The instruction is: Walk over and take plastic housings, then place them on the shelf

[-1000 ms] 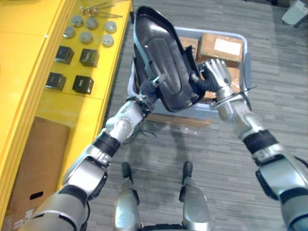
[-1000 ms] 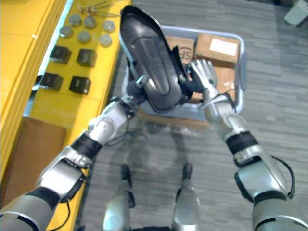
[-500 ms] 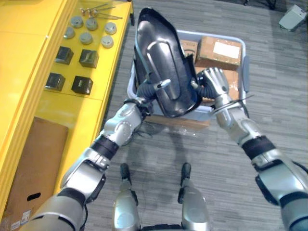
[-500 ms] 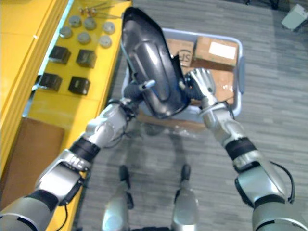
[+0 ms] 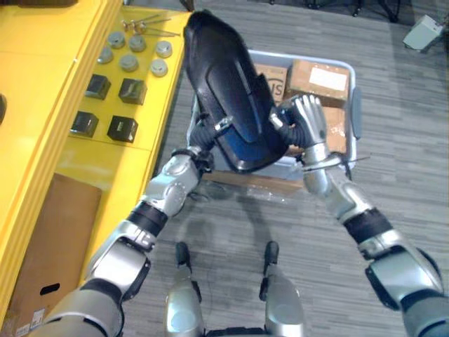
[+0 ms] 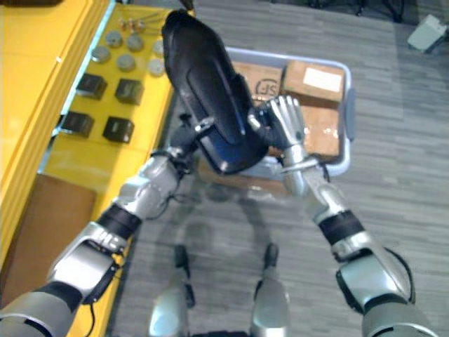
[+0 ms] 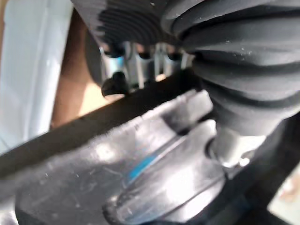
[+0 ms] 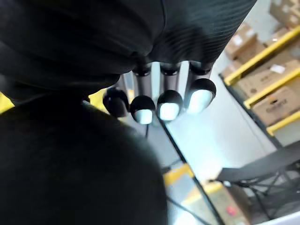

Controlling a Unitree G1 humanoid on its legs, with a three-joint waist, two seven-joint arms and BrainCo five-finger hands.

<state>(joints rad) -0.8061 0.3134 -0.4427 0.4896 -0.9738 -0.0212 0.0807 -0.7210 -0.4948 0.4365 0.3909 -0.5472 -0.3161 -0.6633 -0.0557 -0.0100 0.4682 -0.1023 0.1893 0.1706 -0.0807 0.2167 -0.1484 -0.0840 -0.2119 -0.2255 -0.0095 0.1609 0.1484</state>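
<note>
Currently the housing (image 5: 224, 84) is in the air, clamped between both hands above the bin (image 5: 354, 112). It is not on the shelf (image 5: 42, 84) yet. It's a long black shell. The long axis is tilted: low end between the hands, high end leaning up and away toward the shelf's front edge.

Left hand (image 5: 202, 137) is at the low end, on the shelf side. Its thumb lies over the outer face, and the left wrist view shows its fingers (image 7: 136, 56) hooked behind the rim. I read that as a pinch on the housing.

Right hand (image 5: 306, 125) is on the opposite side. Its fingers (image 8: 168, 104) are closed and the shell's rim is gripped between thumb and fingers. So it's a rim hold with two real grips.

Key relation: the shelf is to the robot's left, the housing leans that way, and the left hand is nearer to it.

My read is that the pick is done and the placing is left. The next move needs a turn or step left, then the long axis laid flat on the shelf.

The far part by the front edge holds cubes (image 5: 132, 90), discs (image 5: 128, 62) and bolts (image 5: 144, 27). The near part looks free.

Risks: the closed right hand slips during the swing, or the high end clips the shelf edge. The bin has boxes (image 5: 319, 76) in it.
</note>
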